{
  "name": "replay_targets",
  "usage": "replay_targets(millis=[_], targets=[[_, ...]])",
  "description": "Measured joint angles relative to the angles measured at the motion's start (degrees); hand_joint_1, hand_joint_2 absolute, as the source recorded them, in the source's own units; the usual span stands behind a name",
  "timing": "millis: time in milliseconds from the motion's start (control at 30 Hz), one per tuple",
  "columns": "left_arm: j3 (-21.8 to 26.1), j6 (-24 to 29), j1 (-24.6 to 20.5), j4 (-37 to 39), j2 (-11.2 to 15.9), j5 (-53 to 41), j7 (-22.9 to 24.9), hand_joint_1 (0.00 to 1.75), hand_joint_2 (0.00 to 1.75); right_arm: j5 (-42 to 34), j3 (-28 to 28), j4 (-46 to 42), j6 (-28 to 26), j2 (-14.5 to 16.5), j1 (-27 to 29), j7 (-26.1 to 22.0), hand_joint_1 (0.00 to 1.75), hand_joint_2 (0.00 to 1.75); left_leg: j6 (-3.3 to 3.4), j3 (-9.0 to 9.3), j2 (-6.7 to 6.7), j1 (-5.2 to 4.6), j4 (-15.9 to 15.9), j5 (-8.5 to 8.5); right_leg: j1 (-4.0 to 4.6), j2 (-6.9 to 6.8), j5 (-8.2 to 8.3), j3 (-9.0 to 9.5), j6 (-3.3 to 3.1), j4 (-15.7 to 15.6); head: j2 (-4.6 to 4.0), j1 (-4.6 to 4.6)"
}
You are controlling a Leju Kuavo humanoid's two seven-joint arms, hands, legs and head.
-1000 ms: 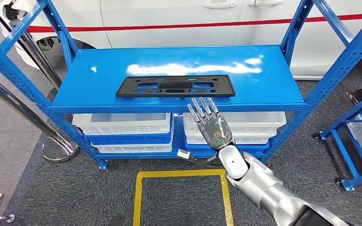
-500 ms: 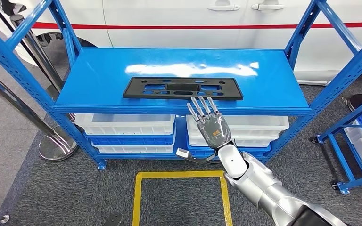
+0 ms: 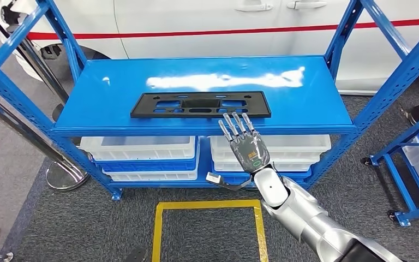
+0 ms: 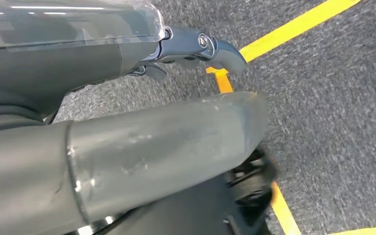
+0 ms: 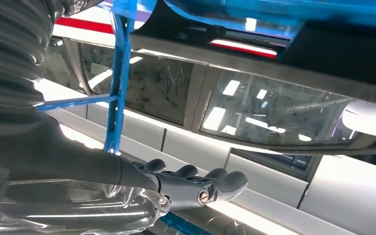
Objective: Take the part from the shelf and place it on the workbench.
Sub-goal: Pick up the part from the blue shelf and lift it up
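The right hand's fingers [image 3: 233, 125] are straight and slightly spread, holding nothing; their tips overlap the front edge of the shelf [image 3: 114, 93] in the head view, just in front of the part [image 3: 200, 105], and whether they touch it cannot be told. The right hand [image 3: 245, 144] is raised with its fingers pointing up, its silver arm [image 3: 305, 218] coming in from the lower right.

The part is a flat black frame with cut-outs, lying lengthwise near the front edge of the blue top shelf. White bins [image 3: 142, 150] sit on the level below. A yellow taped square [image 3: 210, 229] marks the grey carpet before the rack, and a white car [image 3: 223, 22] stands behind.

The left hand [image 4: 127, 142] hangs over the carpet, fingers extended and holding nothing.
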Motion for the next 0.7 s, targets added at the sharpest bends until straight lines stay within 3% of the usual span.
replay_targets(millis=[33,67,133,167,233,333,367,433,500,533,567,633,700], targets=[[0.0,0.0,0.1,0.0,0.0,0.0,0.0,0.00,0.00,0.0,0.0,0.0,0.0,0.0,0.0,0.0,0.00,1.75,0.09,-0.11,0.00,0.00,-0.3,1.01,0.06,0.04,-0.09,0.13,-0.01,0.0,0.00,0.00],[0.0,0.0,0.1,0.0,0.0,0.0,0.0,0.00,0.00,0.0,0.0,0.0,0.0,0.0,0.0,0.0,0.00,1.75,0.30,0.92,0.00,-0.02,-2.9,3.00,0.12,0.09,-0.21,0.33,0.03,0.0,0.00,0.00],[0.0,0.0,0.0,0.0,0.0,0.0,0.0,0.00,0.00,0.0,0.0,0.0,0.0,0.0,0.0,0.0,0.00,1.75,1.02,4.48,-0.01,-0.24,-10.8,6.97,0.28,0.16,-0.51,0.78,0.26,0.0,0.00,0.01],[0.0,0.0,0.0,0.0,0.0,0.0,0.0,0.00,0.00,0.0,0.0,0.0,0.0,0.0,0.0,0.1,0.00,1.75,1.37,5.86,-0.02,-0.41,-13.7,7.92,0.33,0.19,-0.61,0.85,0.48,0.0,0.00,0.01],[0.0,0.0,-0.1,0.0,0.0,0.0,0.0,0.00,0.00,0.0,0.0,0.0,0.0,0.0,0.0,0.1,0.00,1.75,1.80,6.75,-0.06,-0.78,-15.7,7.86,0.34,0.19,-0.63,0.77,1.02,-0.1,0.00,0.01],[-0.1,0.0,-0.1,0.0,0.1,0.0,-0.1,0.00,0.00,0.0,0.0,0.0,0.0,0.0,-0.2,0.1,0.00,1.75,2.44,7.39,-0.04,-0.51,-16.8,8.13,0.27,0.11,-1.26,0.71,1.97,0.5,0.00,0.01],[-0.1,0.0,-0.1,0.0,0.1,0.0,-0.1,0.00,0.00,0.0,0.0,0.0,0.0,0.0,-0.3,0.0,0.00,1.75,2.72,7.72,-0.01,-0.34,-17.2,8.24,0.27,0.10,-2.23,-0.04,2.20,2.2,0.00,0.02],[-0.2,0.0,-0.2,0.0,0.1,0.0,-0.2,0.00,0.00,0.0,0.0,0.0,0.0,0.0,-0.2,0.0,0.00,1.75,3.11,8.06,0.05,-0.26,-17.4,8.15,0.17,0.09,-4.98,-3.43,2.50,8.5,0.00,0.04],[-0.3,0.0,-0.2,0.0,0.1,0.0,-0.3,0.00,0.00,0.0,0.0,0.1,0.0,0.0,0.0,0.0,0.00,1.75,3.26,8.15,0.06,-0.28,-17.3,7.88,0.05,0.06,-6.06,-6.82,2.75,13.7,0.00,0.04],[-0.3,0.0,-0.2,0.0,0.1,0.0,-0.3,0.00,0.00,0.0,0.0,0.1,0.0,0.0,0.2,0.0,0.00,1.75,3.24,8.23,0.02,-0.27,-17.2,7.69,-0.01,0.04,-5.21,-7.33,2.82,13.9,0.00,0.04],[-0.4,0.0,-0.2,0.0,0.1,0.0,-0.3,0.00,0.00,0.0,0.0,0.1,0.0,0.0,0.2,0.0,0.00,1.75,3.17,8.35,-0.03,-0.26,-17.0,7.43,-0.07,0.02,-3.46,-6.77,2.83,12.1,0.00,0.04],[-0.4,0.0,-0.1,0.0,0.0,0.0,-0.3,0.00,0.00,0.0,0.0,0.2,0.0,0.0,0.0,0.1,0.00,1.75,2.79,8.63,-0.12,-0.33,-16.4,6.69,-0.07,-0.03,0.25,-3.86,2.65,5.5,0.00,0.05],[-0.4,0.0,-0.2,0.0,0.0,0.0,-0.3,0.00,0.00,0.0,0.0,0.2,0.0,0.0,-0.1,0.1,0.00,1.75,2.20,8.64,-0.13,-0.51,-15.9,6.04,0.08,0.03,1.33,-1.91,2.20,1.3,0.00,0.02]])
